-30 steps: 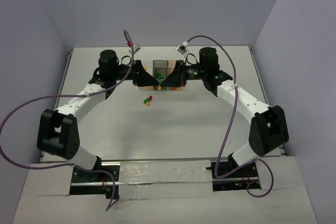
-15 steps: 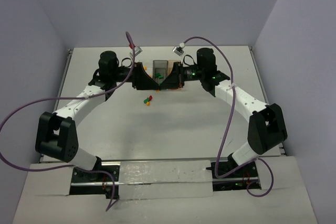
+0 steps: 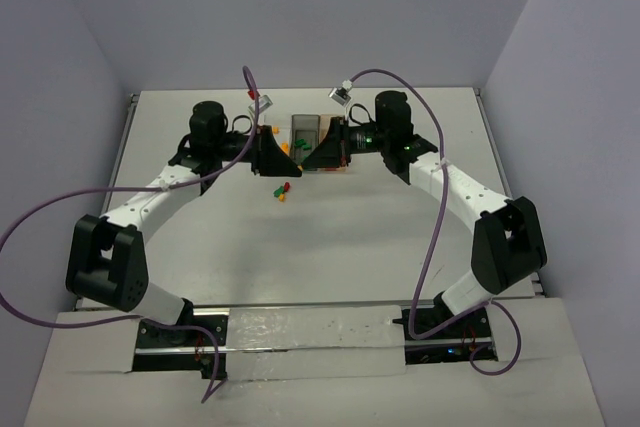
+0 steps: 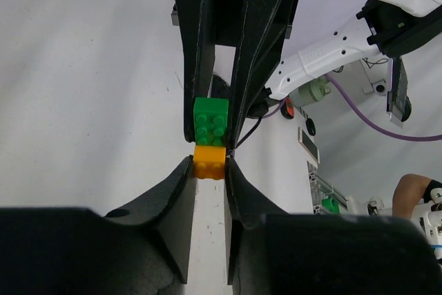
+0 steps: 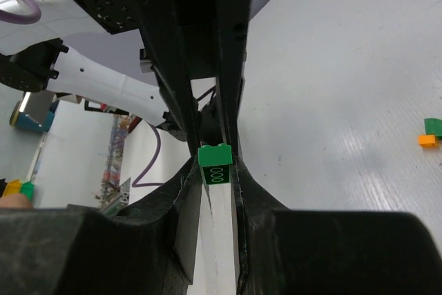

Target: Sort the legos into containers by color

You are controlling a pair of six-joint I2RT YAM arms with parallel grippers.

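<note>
by the bins (image 3: 305,129), the left gripper (image 4: 208,169) pinches the orange brick (image 4: 208,162), the right gripper (image 5: 216,172) the green brick (image 5: 215,162) stuck to it — a skewed pull could fling either one clear of the bins.

at mid-frame the left gripper (image 4: 208,169) pinches an orange lego (image 4: 209,162) touching a green lego (image 4: 210,121) held just above it by the right gripper (image 4: 211,136).

I looked down on a white table (image 3: 330,247) boxed in on three sides by plain, pale lavender-grey walls (image 3: 300,7). The light was even, and a crinkled white sheet (image 3: 300,332) covered its near edge.
</note>
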